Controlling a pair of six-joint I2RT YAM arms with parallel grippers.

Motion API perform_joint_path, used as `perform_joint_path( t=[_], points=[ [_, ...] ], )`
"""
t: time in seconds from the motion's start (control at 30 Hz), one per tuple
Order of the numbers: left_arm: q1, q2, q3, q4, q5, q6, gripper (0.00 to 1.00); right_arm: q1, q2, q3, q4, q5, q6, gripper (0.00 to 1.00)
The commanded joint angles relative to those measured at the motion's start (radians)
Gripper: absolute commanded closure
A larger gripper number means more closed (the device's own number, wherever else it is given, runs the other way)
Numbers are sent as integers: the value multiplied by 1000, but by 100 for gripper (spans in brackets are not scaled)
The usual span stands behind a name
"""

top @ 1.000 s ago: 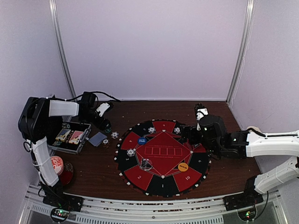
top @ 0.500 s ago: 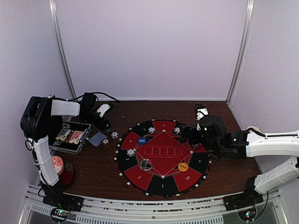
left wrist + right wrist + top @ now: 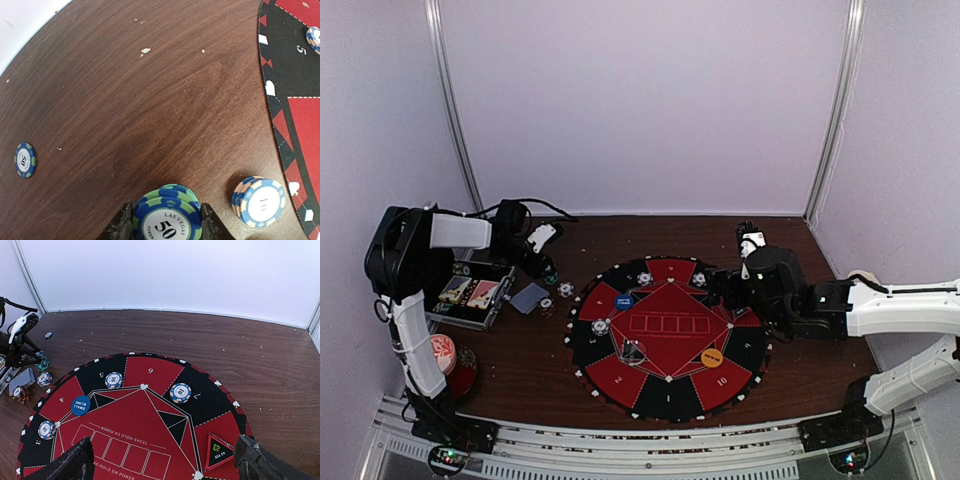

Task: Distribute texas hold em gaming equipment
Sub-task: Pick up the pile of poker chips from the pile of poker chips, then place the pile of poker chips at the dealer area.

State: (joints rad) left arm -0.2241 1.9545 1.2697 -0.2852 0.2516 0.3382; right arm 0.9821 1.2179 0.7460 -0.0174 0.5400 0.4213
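Note:
In the left wrist view my left gripper (image 3: 167, 226) is shut on a small stack of green-and-blue "50" poker chips (image 3: 167, 215) resting on the wooden table. To their right stands a blue-and-peach chip stack (image 3: 260, 202), and a lone "50" chip (image 3: 24, 160) lies far left. From above, the left gripper (image 3: 548, 268) sits left of the round mat (image 3: 670, 385). My right gripper (image 3: 162, 467) hangs open above the mat's right side, holding nothing. Small chip stacks stand on seats 5 and 7. The blue button disc (image 3: 80, 405) and the orange one (image 3: 712, 356) lie on the mat.
An open black case (image 3: 470, 300) with card packs stands at the left. A grey-blue-backed card deck (image 3: 529, 297) lies beside it. A red-and-white patterned disc (image 3: 442, 352) sits at the near left. An "ALL IN" triangle (image 3: 216, 452) lies on the mat.
My left gripper's fingers have closed onto the green-and-blue chip stack. The right arm has not moved.

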Motion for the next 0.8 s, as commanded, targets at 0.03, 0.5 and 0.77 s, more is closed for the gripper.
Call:
perform_joint_path(
  t=[0.03,0.5,0.77],
  points=[
    [8,-34,-1,31,11,-5,64,7,-1,22,10,24,-7,2],
    [4,-180,-75,40,72,45,71,7,0,21,10,27,-7,2],
    [-69,-293,-153,-7,170,175,73,7,5,22,10,29,-9,2]
  ],
)
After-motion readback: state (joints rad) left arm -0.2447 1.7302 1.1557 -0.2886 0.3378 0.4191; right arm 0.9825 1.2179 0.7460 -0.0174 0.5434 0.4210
